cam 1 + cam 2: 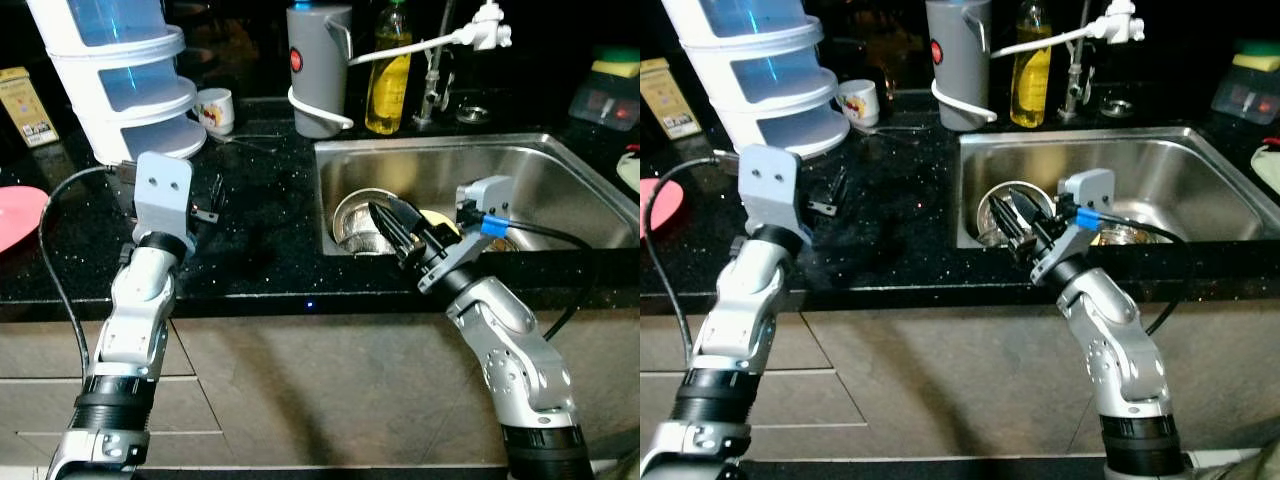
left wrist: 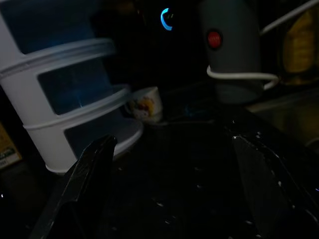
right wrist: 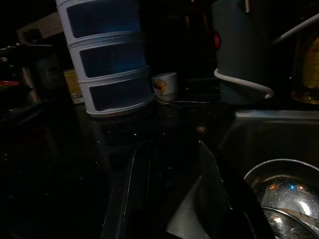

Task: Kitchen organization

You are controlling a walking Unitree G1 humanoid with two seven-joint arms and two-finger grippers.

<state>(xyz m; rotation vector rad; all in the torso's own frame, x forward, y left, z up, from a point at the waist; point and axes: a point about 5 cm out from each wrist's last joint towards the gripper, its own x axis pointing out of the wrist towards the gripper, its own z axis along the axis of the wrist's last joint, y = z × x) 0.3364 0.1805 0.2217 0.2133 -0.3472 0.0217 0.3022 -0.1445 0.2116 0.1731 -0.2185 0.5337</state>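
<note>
The right claw [image 1: 392, 228] hangs slightly open and empty over the sink's [image 1: 560, 165] near-left corner, above a shiny steel bowl [image 1: 355, 222]. The left claw [image 1: 205, 200], open and empty, hovers over the black counter [image 1: 260, 230].

I count: 1 stacked container tower [image 1: 120, 75] | 1 cup [image 1: 215, 109] | 1 grey kettle [image 1: 318, 68] | 1 oil bottle [image 1: 389, 75] | 1 steel bowl [image 1: 362, 222] | 1 sink [image 1: 520, 165]

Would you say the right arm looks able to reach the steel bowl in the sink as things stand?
Probably yes. The right gripper hangs over the sink's front edge, fingers open, just beside the steel bowl, and nothing stands between them.
</note>
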